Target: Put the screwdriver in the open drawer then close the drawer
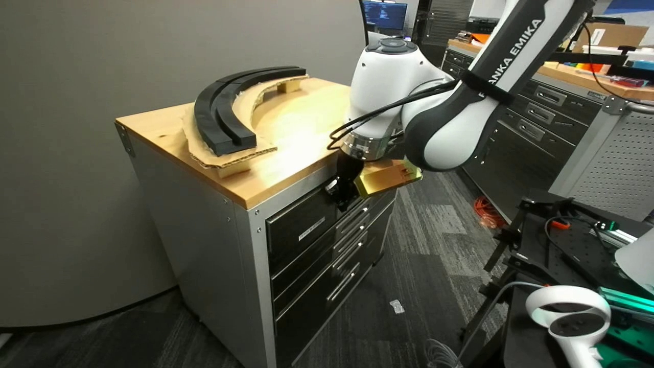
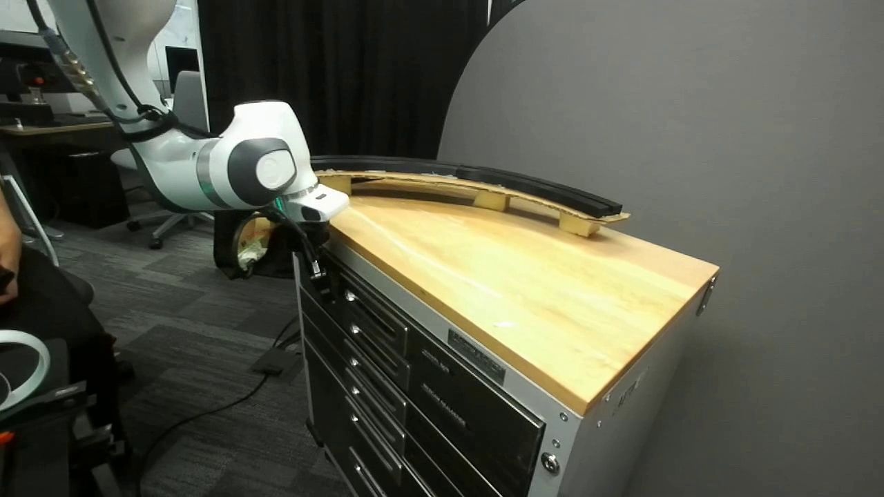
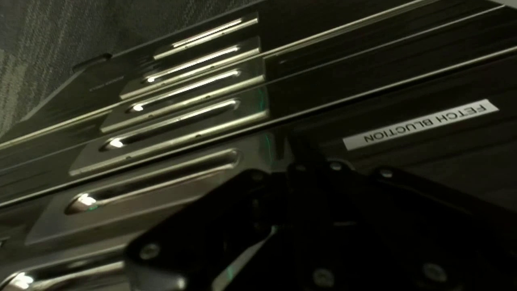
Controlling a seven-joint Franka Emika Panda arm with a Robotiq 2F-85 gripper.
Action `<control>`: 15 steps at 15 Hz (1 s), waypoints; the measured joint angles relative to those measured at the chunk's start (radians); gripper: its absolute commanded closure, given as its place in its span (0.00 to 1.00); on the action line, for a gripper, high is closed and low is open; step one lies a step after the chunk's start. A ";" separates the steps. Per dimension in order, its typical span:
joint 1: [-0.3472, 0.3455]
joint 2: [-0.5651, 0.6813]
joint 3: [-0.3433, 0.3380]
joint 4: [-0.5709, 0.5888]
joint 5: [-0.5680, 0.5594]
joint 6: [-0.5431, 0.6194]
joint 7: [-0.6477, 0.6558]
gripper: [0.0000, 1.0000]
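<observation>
- currently the fingers (image 1: 344,200) point down in front of the cabinet (image 1: 204,220); whether they touch it, i cannot tell.
- in the dim wrist view they look clenched, tip against tip.
- the screwdriver can't be made out in any view, so where it is i cannot say.
- the topmost drawer (image 2: 473,388) looks pushed in, its front in line with the lower drawers (image 1: 301,312).
- the white arm (image 1: 383,76) reaches to the front edge of the table (image 2: 497,276) (the cabinet's wood top).
- on that table two curved black pieces (image 1: 207,122) lie on cardboard (image 1: 200,152) propped on small blocks (image 2: 579,225).
- a white label (image 3: 420,125) on the cabinet's front reads upside down in the wrist view.
- a white controller (image 1: 577,326) lies at lower right in an exterior view.
</observation>
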 measured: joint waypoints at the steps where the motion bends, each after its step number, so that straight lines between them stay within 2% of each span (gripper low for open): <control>1: 0.033 -0.001 -0.029 0.006 -0.005 0.001 0.005 0.66; 3: 0.078 -0.013 -0.066 0.008 -0.017 -0.020 -0.006 0.52; 4: 0.077 -0.029 -0.061 0.006 -0.021 -0.051 -0.034 0.43; 7: 0.009 -0.142 0.023 -0.027 -0.021 -0.209 -0.203 0.21; 8: -0.025 -0.197 0.060 -0.040 -0.020 -0.276 -0.264 0.12; 10: -0.100 -0.309 0.143 -0.052 -0.004 -0.431 -0.392 0.01; 13: -0.198 -0.458 0.254 -0.028 0.061 -0.687 -0.600 0.00; 15: -0.242 -0.520 0.301 0.017 0.087 -0.857 -0.722 0.00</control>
